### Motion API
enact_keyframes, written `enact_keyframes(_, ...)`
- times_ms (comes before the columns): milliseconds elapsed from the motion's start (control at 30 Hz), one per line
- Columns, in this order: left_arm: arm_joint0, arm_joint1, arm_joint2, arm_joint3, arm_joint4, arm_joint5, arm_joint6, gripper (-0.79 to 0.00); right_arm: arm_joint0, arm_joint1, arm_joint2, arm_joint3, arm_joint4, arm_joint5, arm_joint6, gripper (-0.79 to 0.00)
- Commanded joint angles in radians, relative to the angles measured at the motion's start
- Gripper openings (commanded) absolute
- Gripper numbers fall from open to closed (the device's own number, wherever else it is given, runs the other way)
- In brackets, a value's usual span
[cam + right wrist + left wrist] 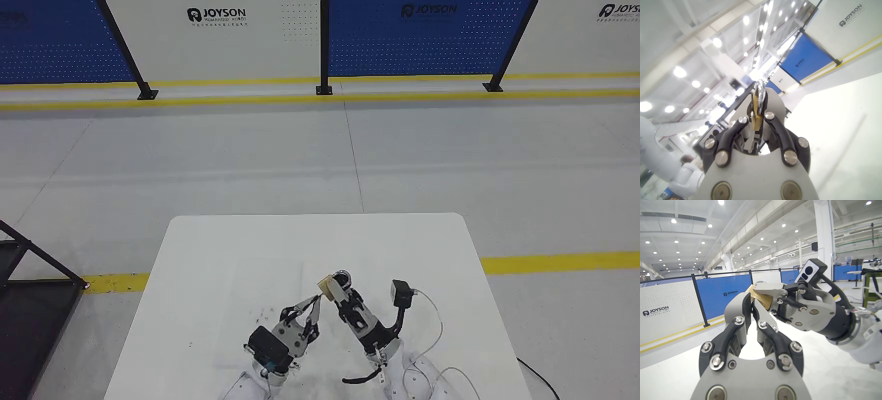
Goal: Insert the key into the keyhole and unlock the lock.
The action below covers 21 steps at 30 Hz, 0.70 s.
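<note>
Above the table [420, 250], right claw [758, 101] pinches the lock [755, 118] — left claw [751, 307] pressed together.

Setting: large industrial hall, of the robot test-floor type. High white ceiling with rows of round recessed lights [673, 221], exposed beams and a tall white column [823, 237]. Smooth pale grey floor [300, 160] marked with yellow lines [250, 100]. Work cell fenced off by blue panels [430, 35] and white perforated panels [215, 40] on black posts [322, 45]. One plain white desk [250, 250] stands inside the cell. A green-framed bench [866, 291] stands farther off in the hall.
</note>
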Motion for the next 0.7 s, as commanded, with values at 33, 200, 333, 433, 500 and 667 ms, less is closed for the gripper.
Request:
enact_keyframes(33, -0.008, -0.002, 0.005, 0.014, 0.043, 0.062, -0.009, -0.785, 0.000, 0.000, 0.000, 0.000, 0.000, -0.001, 0.000, -0.785)
enact_keyframes(200, -0.017, -0.006, 0.016, 0.020, 0.050, 0.086, -0.002, -0.785, 0.000, 0.001, 0.000, -0.001, 0.000, 0.002, 0.002, -0.785)
enact_keyframes(333, -0.014, -0.007, 0.014, 0.015, 0.000, 0.038, 0.010, -0.089, 0.000, 0.001, 0.001, -0.002, 0.003, 0.003, 0.003, -0.785)
enact_keyframes(433, -0.002, -0.002, 0.005, -0.001, -0.058, -0.059, 0.007, 0.000, 0.001, 0.002, 0.005, -0.002, 0.005, 0.005, 0.002, -0.785)
enact_keyframes(500, 0.018, 0.007, -0.004, -0.022, -0.122, -0.196, -0.030, 0.000, 0.004, 0.002, 0.007, 0.003, 0.014, 0.017, 0.006, -0.785)
enact_keyframes(667, 0.111, 0.051, -0.130, -0.123, -0.218, -0.474, -0.131, 0.000, 0.022, 0.000, 0.003, 0.019, 0.047, 0.083, 0.051, -0.785)
